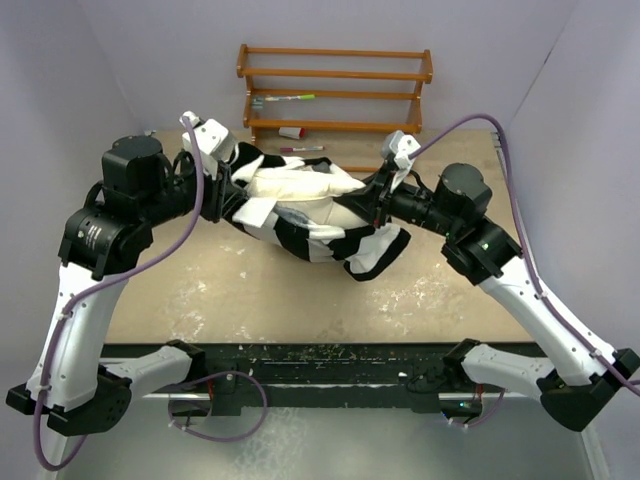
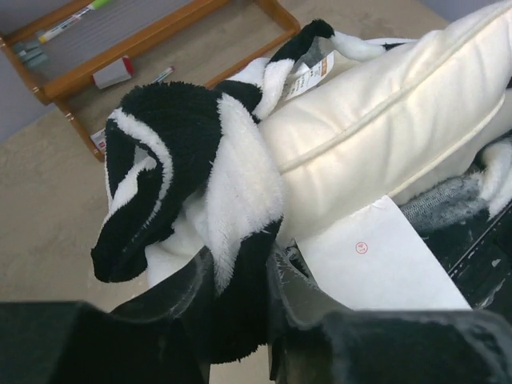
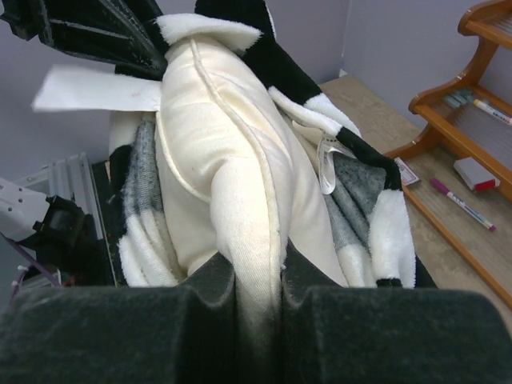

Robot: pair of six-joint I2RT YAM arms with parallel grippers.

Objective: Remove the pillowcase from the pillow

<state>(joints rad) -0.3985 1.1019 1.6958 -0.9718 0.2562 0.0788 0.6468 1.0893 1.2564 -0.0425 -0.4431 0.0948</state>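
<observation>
Left gripper (image 2: 240, 300) is clamped onto a fold of the fluffy black-and-white striped fabric pillowcase (image 2: 180, 172). Right gripper (image 3: 258, 300) nips the seamed edge of the plump cream-white rectangular pillow (image 3: 212, 160); the holds oppose each other, likely so cover and cushion can be drawn apart. Bundle is held between the arms toward the far side of the table, near the brown wooden shelf rack (image 1: 335, 90). Cover is bunched at the left end and sags under the right, with the cushion largely bare, so removal looks well along but unfinished.

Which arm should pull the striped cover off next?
Left. The left gripper is shut on the bunched pillowcase, while the right gripper pinches the pillow by its seam, so it likely serves better as the anchor.
</observation>
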